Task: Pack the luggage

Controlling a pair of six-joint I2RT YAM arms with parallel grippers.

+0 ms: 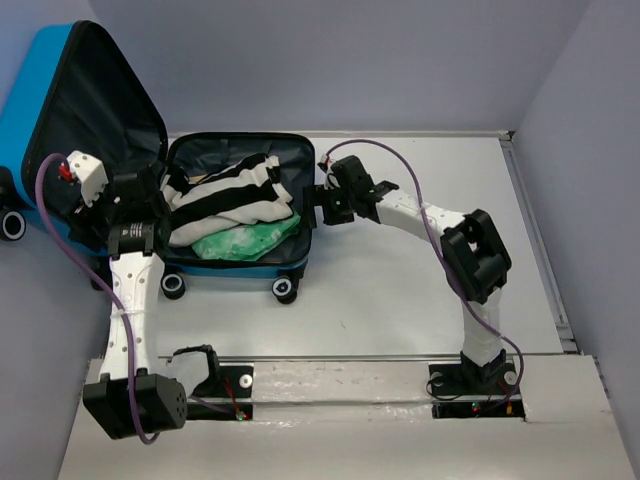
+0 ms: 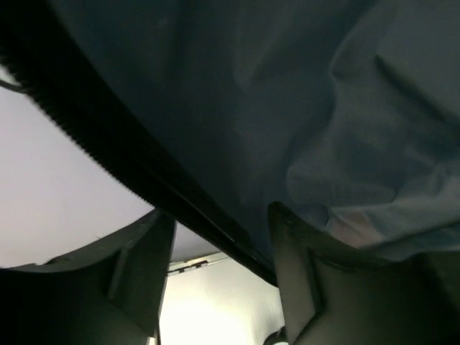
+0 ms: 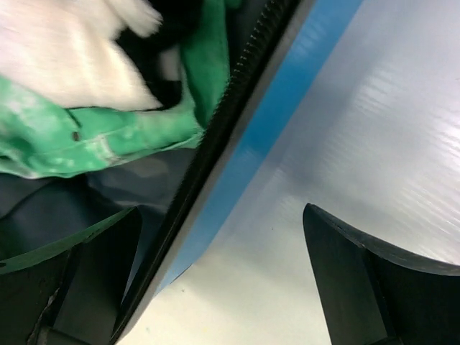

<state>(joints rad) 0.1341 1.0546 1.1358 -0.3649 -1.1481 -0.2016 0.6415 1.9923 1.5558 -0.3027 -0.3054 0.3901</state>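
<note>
- Two grippers flank your luggage (image 1: pixel 232 268), which lies open on the table (image 1: pixel 400 300) with its lid (image 1: pixel 90 90) raised at left.
- Left gripper (image 2: pixel 219 244): jaws apart, astride the lid rim.
- Right gripper (image 3: pixel 219 215): jaws wide, astride the right wall.

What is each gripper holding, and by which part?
Right gripper: nothing, open astride the luggage's side wall. Left gripper straddles the lid's zipper rim; grip cannot be told.
</note>
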